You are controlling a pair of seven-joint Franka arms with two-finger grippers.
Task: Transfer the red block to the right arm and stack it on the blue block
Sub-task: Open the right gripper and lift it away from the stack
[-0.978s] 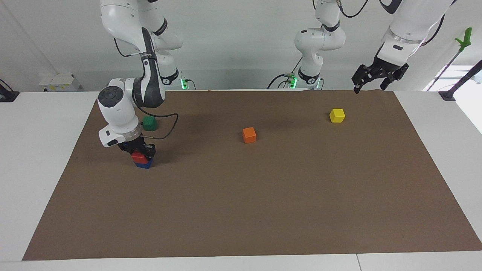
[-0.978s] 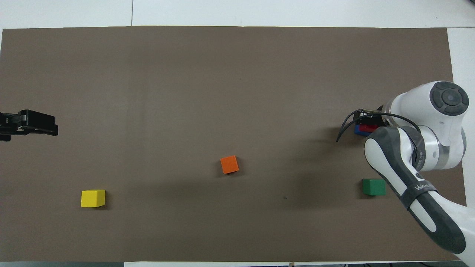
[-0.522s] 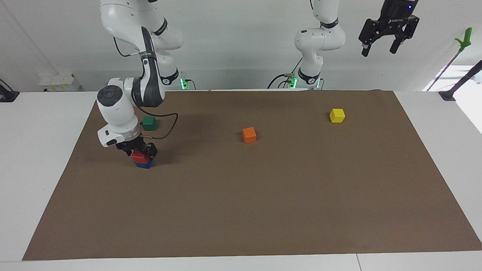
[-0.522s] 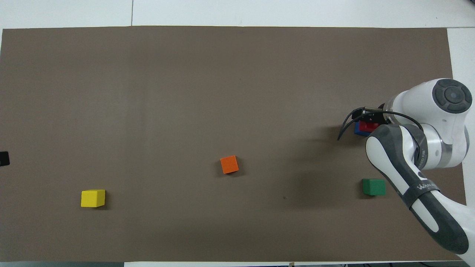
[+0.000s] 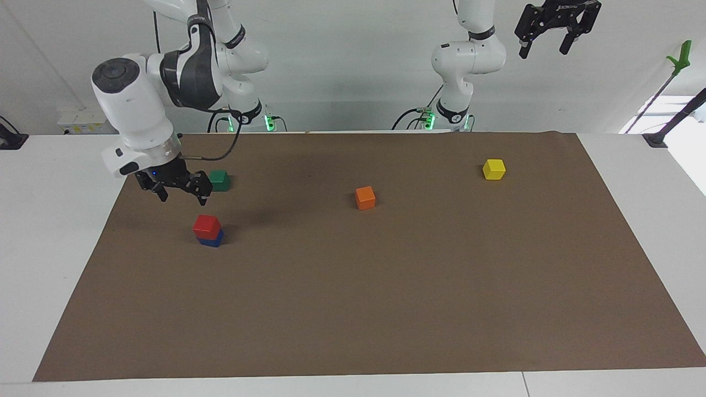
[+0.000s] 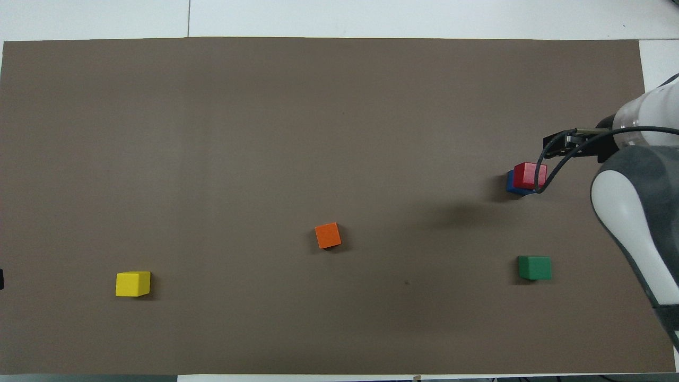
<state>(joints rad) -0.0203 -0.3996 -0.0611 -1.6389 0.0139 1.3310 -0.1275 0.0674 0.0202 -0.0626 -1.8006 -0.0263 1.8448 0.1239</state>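
The red block (image 5: pixel 207 224) (image 6: pixel 529 174) sits squarely on the blue block (image 5: pixel 212 240) (image 6: pixel 510 183), toward the right arm's end of the brown mat. My right gripper (image 5: pixel 182 193) (image 6: pixel 570 146) hangs open in the air above the stack, apart from it, with nothing between its fingers. My left gripper (image 5: pixel 543 51) is open and empty, raised high above the left arm's end of the table.
A green cube (image 5: pixel 219 180) (image 6: pixel 534 267) lies nearer to the robots than the stack. An orange cube (image 5: pixel 365 198) (image 6: pixel 328 235) sits mid-mat, and a yellow cube (image 5: pixel 493 169) (image 6: pixel 132 284) lies toward the left arm's end.
My right gripper has let go of the red block and risen off the stack, going almost straight up. The left gripper has lifted higher still. The stack has stayed put.
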